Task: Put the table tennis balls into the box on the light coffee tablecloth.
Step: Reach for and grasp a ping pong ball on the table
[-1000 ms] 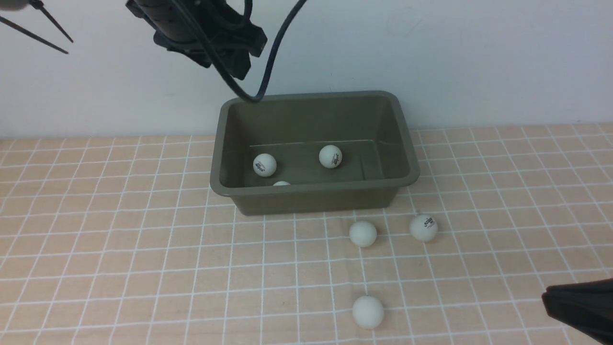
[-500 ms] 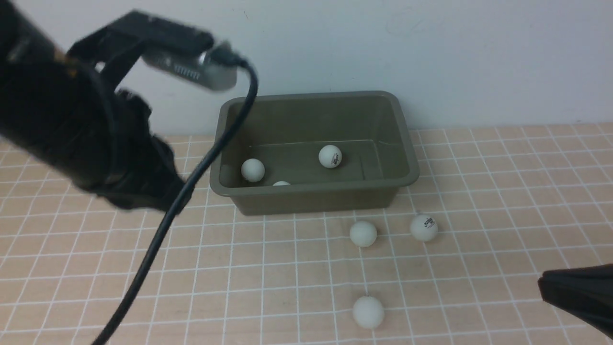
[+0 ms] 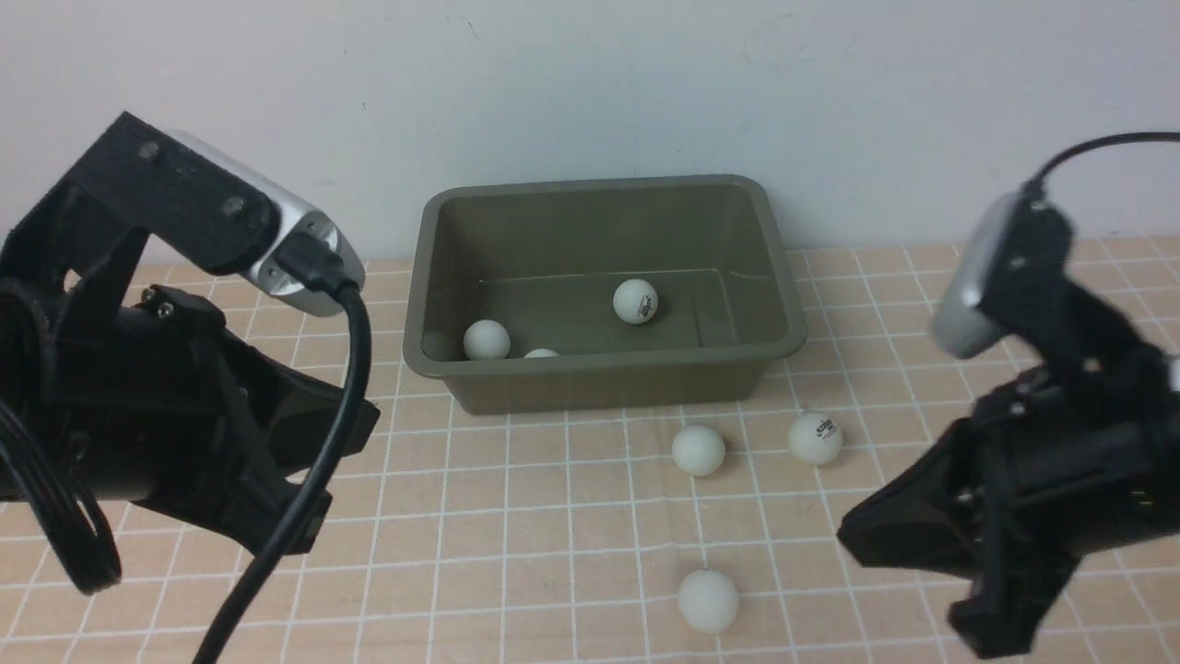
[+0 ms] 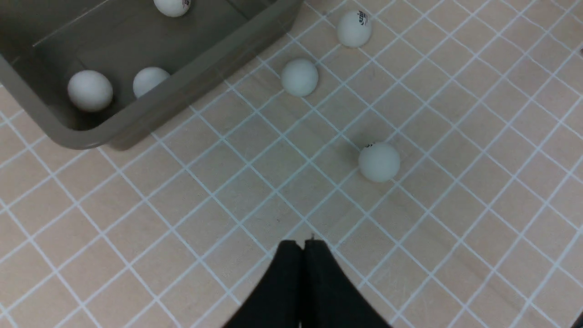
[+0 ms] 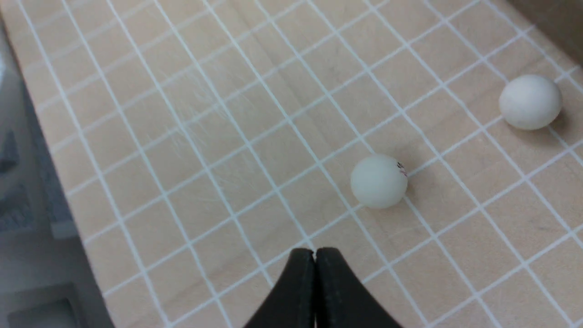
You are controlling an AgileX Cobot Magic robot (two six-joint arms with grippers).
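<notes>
The olive-green box [image 3: 599,364] stands at the back of the light coffee tablecloth [image 3: 516,535], with three table tennis balls inside [image 3: 636,302] [image 3: 486,339] [image 3: 541,352]. Three more balls lie on the cloth in front of it [image 3: 698,450] [image 3: 815,438] [image 3: 708,600]. My left gripper [image 3: 371,420] hovers left of the box, shut and empty; its wrist view shows the tips [image 4: 303,243] pressed together, short of the nearest ball [image 4: 379,162]. My right gripper [image 3: 843,535] is high over the cloth at the front right, also shut and empty [image 5: 314,250], close to that same ball [image 5: 379,181].
A plain white wall [image 3: 830,111] rises right behind the box. In the right wrist view the cloth ends at the table edge, with grey floor [image 5: 27,228] beyond. A black cable [image 3: 304,516] hangs from the left wrist camera.
My left arm dropped from above the box to its left and shut its jaws. The right arm came up into view. One ball in the box rolled left.
</notes>
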